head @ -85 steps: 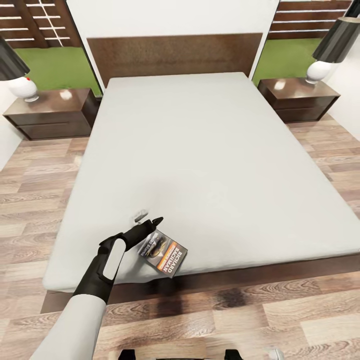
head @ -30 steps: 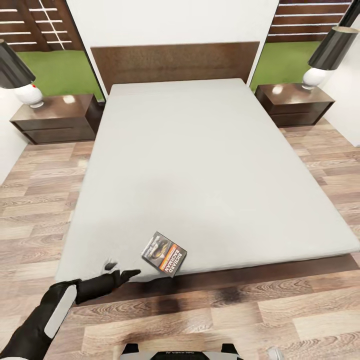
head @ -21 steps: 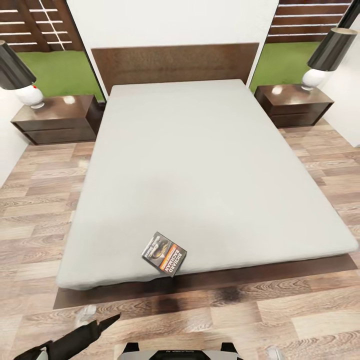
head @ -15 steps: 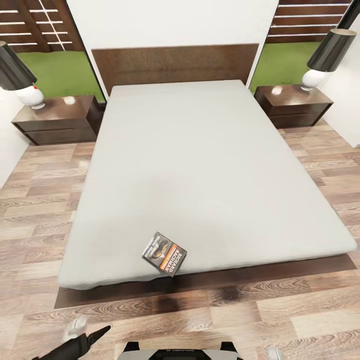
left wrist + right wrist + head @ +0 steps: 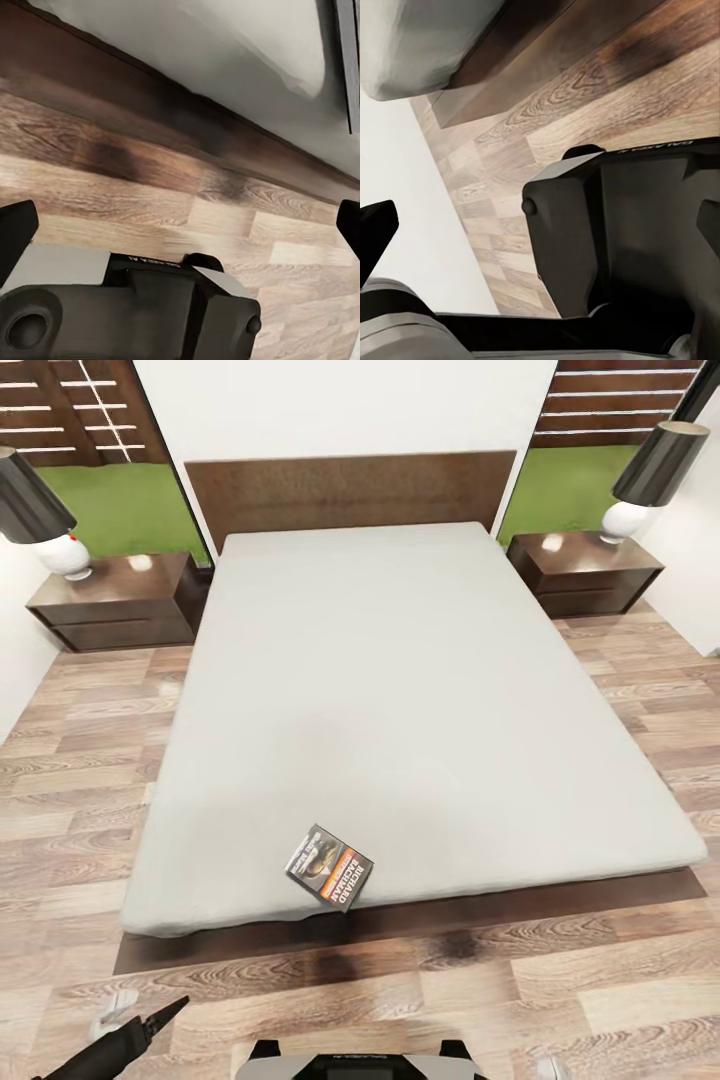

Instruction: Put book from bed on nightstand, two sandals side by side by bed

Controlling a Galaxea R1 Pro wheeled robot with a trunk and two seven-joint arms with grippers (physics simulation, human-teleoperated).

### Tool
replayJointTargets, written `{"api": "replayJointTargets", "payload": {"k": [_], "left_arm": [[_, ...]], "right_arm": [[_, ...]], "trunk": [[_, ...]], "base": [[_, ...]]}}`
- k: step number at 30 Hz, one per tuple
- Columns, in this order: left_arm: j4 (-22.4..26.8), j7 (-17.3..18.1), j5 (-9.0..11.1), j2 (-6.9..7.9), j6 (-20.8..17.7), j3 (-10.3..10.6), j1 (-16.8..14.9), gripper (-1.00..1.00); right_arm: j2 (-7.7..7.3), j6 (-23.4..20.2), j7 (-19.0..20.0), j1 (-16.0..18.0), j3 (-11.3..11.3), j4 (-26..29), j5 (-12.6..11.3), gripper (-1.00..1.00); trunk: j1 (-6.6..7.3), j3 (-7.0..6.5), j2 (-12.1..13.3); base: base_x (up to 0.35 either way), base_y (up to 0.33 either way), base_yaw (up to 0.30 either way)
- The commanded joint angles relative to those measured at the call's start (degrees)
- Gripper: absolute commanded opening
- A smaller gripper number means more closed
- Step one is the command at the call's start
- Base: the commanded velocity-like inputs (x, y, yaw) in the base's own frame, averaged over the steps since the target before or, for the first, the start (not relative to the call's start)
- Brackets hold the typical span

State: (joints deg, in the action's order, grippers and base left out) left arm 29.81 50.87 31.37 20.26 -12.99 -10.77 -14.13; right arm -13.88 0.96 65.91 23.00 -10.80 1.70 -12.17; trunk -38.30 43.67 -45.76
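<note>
The book (image 5: 329, 867) lies flat on the bed (image 5: 400, 690), close to the foot edge of the grey mattress and a little left of its middle, cover up with the orange band showing; nothing touches it. So, judging by how things lie, the first half of the task is not yet done: the book is on the bed, and both candidate spots are well apart from it, the left nightstand (image 5: 115, 600) and the right nightstand (image 5: 585, 572) flanking the headboard, each already carrying a lamp but with bare top beside it. The left gripper (image 5: 135, 1015) hangs low over the wood floor (image 5: 560, 1000) at the near left corner, short of the bed frame and holding nothing; in the left wrist view its two dark fingertips (image 5: 15, 232) stand at the far edges of the picture with plank floor and the bed's dark base between them, so the claw is spread wide. In the right wrist view the right gripper (image 5: 544, 229) likewise shows its tips far apart, empty, pointing at the robot's own base and the floor. No sandals can be made out here, so that half of the task also looks to be outstanding.
</note>
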Motion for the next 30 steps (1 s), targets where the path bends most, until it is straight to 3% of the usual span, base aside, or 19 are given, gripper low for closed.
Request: {"api": "replayJointTargets", "payload": {"k": [1, 7, 15, 20, 23, 25, 27, 28, 29, 30], "left_arm": [[-0.01, -0.76, 0.38, -0.32, -0.25, -0.09, -0.02, 1.0], [-0.01, -3.0, 0.36, -2.03, 3.81, -0.13, -0.02, 1.0], [-0.01, -3.14, 0.36, -2.32, 4.27, -0.13, -0.02, 1.0], [-0.02, -3.14, 0.38, -2.45, 4.28, 0.01, -0.02, 1.0], [-0.03, -3.14, 0.37, -2.93, 4.23, -0.01, -0.02, 1.0], [-0.02, -3.08, 0.4, -3.07, 4.21, -0.03, -0.02, 1.0], [-0.01, -3.06, 0.42, -3.1, 4.2, -0.04, -0.02, 1.0], [-0.01, -3.06, 0.43, -3.11, 4.2, -0.04, -0.02, 1.0], [-0.01, -3.06, 0.44, -3.11, 4.2, -0.04, -0.02, 1.0], [-0.01, -3.06, 0.44, -3.12, 4.2, -0.04, -0.02, 1.0]], "right_arm": [[-0.01, 0.1, 0.22, 0.03, -0.08, -0.06, -0.05, 1.0], [-0.09, 0.1, 0.15, 0.03, -0.14, -0.04, -0.05, 1.0], [-0.12, 0.1, -0.1, 0.03, -0.23, 0.13, -0.05, 1.0], [-0.11, -2.52, 0.16, 0.15, -0.27, 1.15, -0.1, 1.0], [-0.09, -7.58, -0.11, 0.27, -0.28, 5.8, -0.06, 1.0], [0.32, -11.52, -3.31, 0.32, -0.26, 13.99, -0.16, 1.0], [1.58, -12.37, -6.94, 0.35, -0.22, 17.18, -0.22, 1.0], [3.5, -12.69, -10.41, 0.39, -0.21, 18.7, -0.23, 1.0], [7.14, -12.96, -16.3, 0.43, -0.2, 20.5, -0.23, 1.0], [9.42, -13.0, -19.92, 0.44, -0.2, 21.81, -0.23, 1.0]], "trunk": [[0.22, -0.15, 0.38], [0.88, -0.69, 1.58], [0.88, -0.69, 1.58], [0.88, -0.69, 1.58], [0.88, -0.69, 1.58], [0.88, -0.69, 1.58], [0.88, -0.69, 1.58], [0.88, -0.69, 1.58], [0.88, -0.69, 1.58], [0.88, -0.69, 1.58]], "base": [[0.0, 0.0, 0.0], [0.0, 0.0, 0.0], [0.0, 0.0, 0.0], [0.0, 0.0, 0.0], [0.0, 0.0, 0.0], [0.0, 0.0, 0.0], [0.0, 0.0, 0.0], [0.0, 0.0, 0.0], [0.0, 0.0, 0.0], [0.0, 0.0, 0.0]]}}
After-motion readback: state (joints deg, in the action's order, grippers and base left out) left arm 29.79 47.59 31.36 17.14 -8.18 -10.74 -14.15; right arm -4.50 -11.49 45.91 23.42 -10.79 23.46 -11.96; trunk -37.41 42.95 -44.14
